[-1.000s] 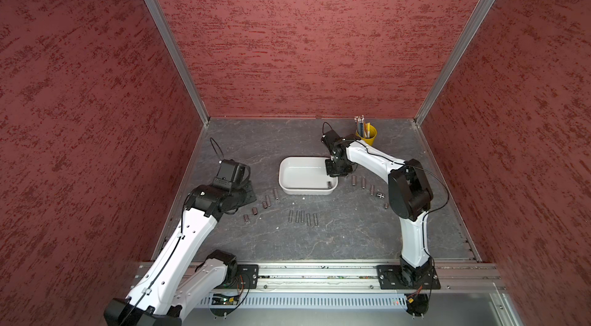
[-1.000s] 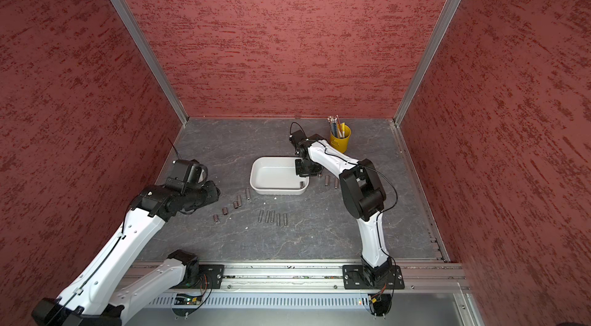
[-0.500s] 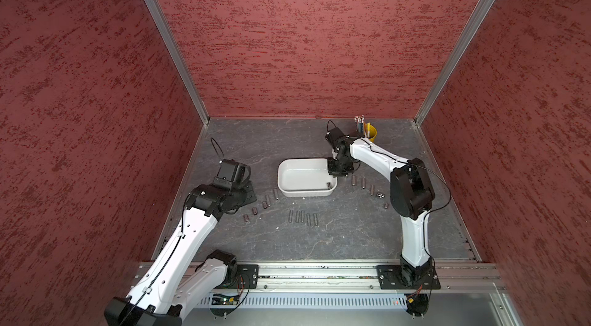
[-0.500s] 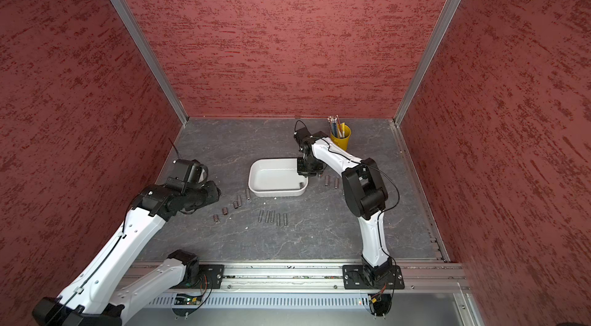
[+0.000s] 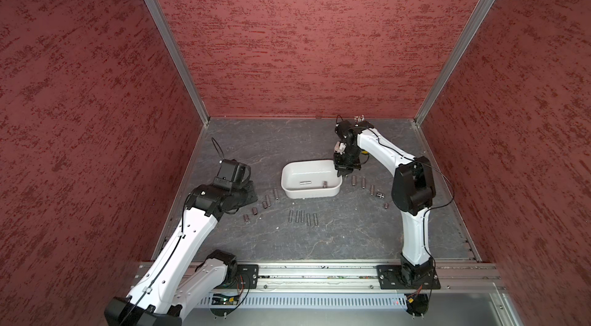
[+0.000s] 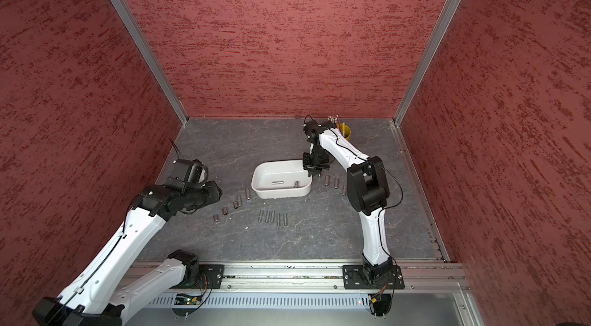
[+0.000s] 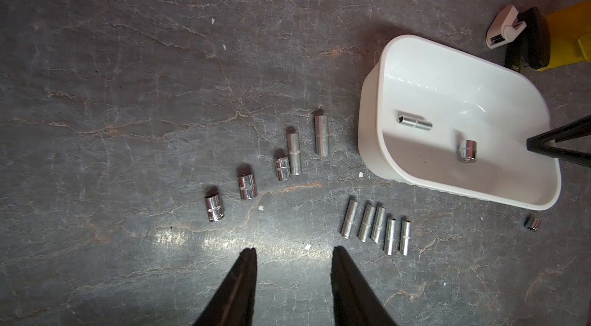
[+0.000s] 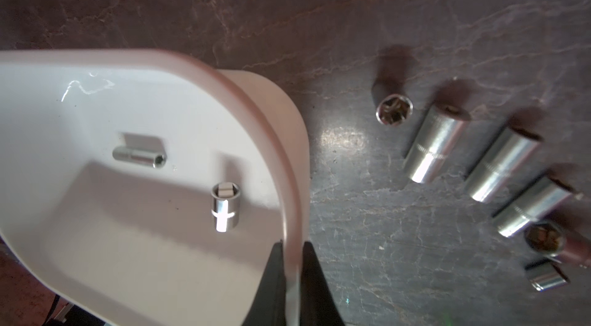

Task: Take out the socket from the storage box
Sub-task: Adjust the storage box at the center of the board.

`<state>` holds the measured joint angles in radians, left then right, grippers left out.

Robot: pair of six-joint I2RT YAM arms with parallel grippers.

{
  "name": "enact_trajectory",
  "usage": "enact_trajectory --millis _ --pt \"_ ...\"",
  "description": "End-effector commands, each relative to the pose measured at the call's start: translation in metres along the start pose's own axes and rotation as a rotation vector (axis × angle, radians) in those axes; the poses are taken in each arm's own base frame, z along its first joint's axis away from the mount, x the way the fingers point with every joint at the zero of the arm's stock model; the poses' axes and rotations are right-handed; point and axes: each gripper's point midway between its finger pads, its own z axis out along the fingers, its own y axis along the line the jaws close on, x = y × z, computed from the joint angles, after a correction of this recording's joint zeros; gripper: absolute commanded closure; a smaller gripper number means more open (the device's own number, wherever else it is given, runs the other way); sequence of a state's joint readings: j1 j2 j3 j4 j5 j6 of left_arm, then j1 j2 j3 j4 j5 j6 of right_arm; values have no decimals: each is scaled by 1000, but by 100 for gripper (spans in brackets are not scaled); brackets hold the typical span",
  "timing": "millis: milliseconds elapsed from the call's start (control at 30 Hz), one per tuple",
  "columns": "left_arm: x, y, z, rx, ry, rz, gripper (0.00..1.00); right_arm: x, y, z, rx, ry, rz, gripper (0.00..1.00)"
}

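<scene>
Right gripper (image 8: 292, 244): clamped tight on the rim of the storage box (image 8: 256, 97), one finger inside the wall and one outside.
Short socket (image 8: 225, 206): lies on the box floor, near the clamped rim.
Long socket (image 8: 139, 156): on its side, farther into the box.
Left gripper (image 7: 292, 254): jaws apart, holding nothing, above the table (image 7: 128, 84).
Loose sockets (image 7: 379, 223): in rows on the table beside the box.

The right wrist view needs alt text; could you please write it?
The right gripper is shut on the rim of the shallow white plastic storage box, which holds a long silver metal socket and a short socket. More sockets lie outside on the dark grey table.
</scene>
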<state>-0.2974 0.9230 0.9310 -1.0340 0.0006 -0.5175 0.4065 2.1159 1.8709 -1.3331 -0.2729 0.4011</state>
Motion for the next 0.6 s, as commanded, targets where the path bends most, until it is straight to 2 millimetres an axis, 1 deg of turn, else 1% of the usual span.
enact_trajectory --millis 0,300,567 --pt "-1 -3 1 22 -7 16 58 11 3 2 -42 98 1 100" --pt "0 -3 1 24 -7 16 59 5 4 8 -52 106 8 100" --pt "0 -3 1 20 -5 17 59 0 3 9 -64 91 16 100"
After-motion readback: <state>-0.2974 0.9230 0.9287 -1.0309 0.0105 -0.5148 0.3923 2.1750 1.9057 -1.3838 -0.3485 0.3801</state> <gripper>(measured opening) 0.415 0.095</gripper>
